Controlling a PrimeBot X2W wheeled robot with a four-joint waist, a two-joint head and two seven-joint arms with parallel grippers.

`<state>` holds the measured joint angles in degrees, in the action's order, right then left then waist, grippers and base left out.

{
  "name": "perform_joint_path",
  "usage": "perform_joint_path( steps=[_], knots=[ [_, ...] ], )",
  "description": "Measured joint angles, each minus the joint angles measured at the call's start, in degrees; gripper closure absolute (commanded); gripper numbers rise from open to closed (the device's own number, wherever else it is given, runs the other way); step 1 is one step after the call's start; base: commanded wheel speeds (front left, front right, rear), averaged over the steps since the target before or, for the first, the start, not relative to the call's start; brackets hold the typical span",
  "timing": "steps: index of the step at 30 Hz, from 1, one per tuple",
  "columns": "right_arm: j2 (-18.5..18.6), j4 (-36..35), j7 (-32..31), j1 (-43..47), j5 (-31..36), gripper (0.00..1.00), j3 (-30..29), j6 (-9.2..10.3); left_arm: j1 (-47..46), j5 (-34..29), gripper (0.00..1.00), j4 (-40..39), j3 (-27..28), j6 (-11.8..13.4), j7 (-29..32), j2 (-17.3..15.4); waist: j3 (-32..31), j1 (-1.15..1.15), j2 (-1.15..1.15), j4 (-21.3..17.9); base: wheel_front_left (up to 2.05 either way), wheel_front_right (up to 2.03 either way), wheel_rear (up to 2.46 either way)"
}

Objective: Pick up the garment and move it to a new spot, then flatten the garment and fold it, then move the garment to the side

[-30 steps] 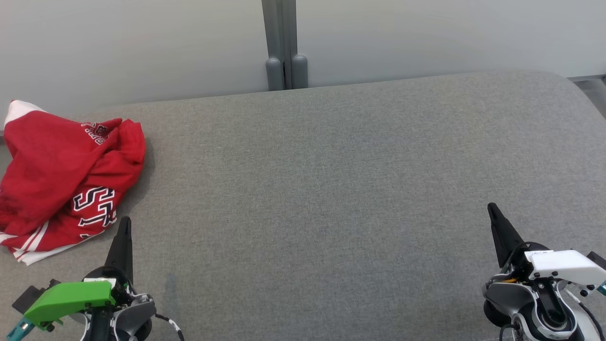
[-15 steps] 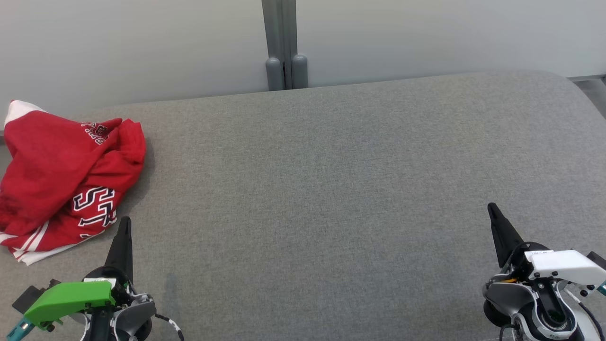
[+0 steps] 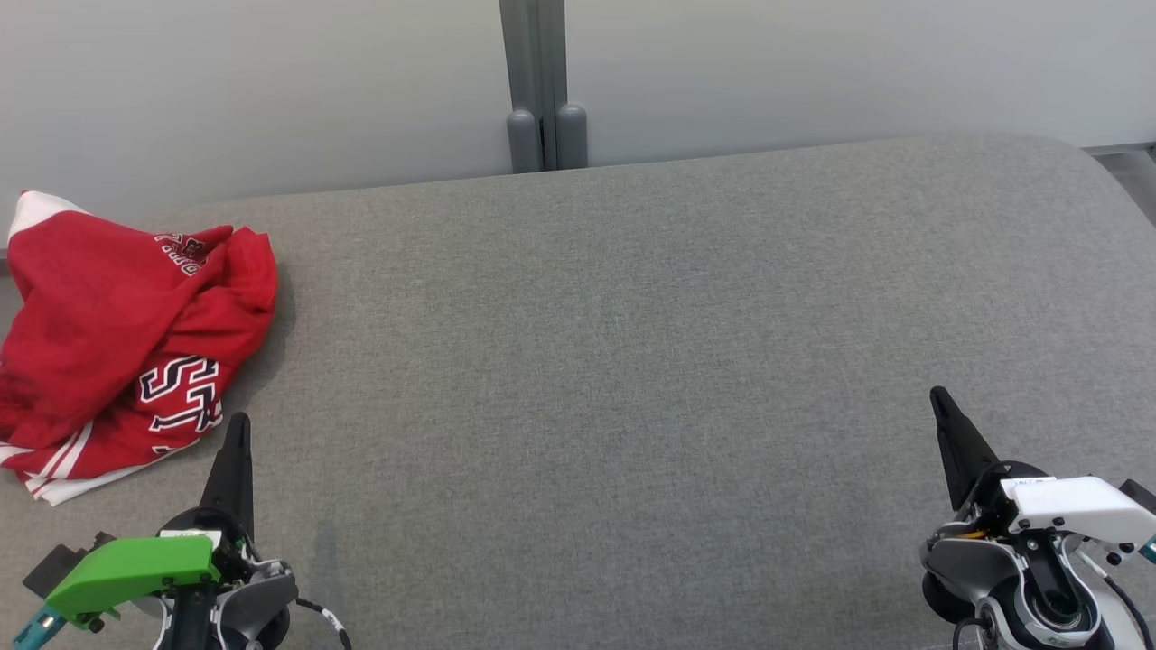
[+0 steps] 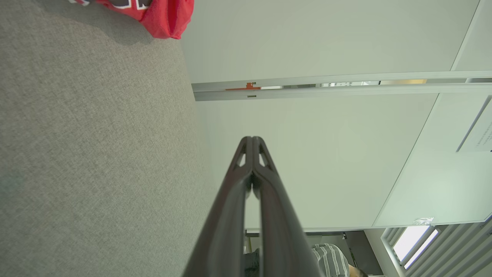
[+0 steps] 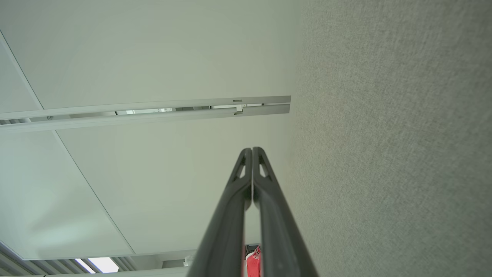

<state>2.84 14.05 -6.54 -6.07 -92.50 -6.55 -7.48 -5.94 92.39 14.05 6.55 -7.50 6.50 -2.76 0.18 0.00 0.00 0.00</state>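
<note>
a crumpled red jersey point(image 3: 126, 334) with white and navy lettering lies at the far left of the grey fabric surface point(image 3: 632, 361). just beside it, the left gripper point(image 3: 237, 431) has its jaws pressed together, empty. well apart at the right, the right gripper point(image 3: 941, 404) is likewise closed, empty.

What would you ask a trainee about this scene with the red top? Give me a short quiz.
1. True or false: the red garment lies spread flat in the middle of the grey surface.
2. Pick one. The jaws of both arms are: A) wide open; B) shut with nothing in them; C) shut on the garment.
3. Fill the gap: the garment lies on the robot's ____ side.

Key
1. False: it sits crumpled in a heap at the edge of the surface.
2. B
3. left
</note>
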Motion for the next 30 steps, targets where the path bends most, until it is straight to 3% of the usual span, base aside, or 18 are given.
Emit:
perform_joint_path(
  steps=[30],
  knots=[
    [0.0, 0.0, 0.0, 0.0, 0.0, 1.0, 0.0, 0.01, 0.0, 0.0, 1.0, 0.0, 0.0, 0.0, 0.0, 0.0, 0.0, 0.0, 0.0, 0.0, 0.0, 0.0, 0.0]
  ],
)
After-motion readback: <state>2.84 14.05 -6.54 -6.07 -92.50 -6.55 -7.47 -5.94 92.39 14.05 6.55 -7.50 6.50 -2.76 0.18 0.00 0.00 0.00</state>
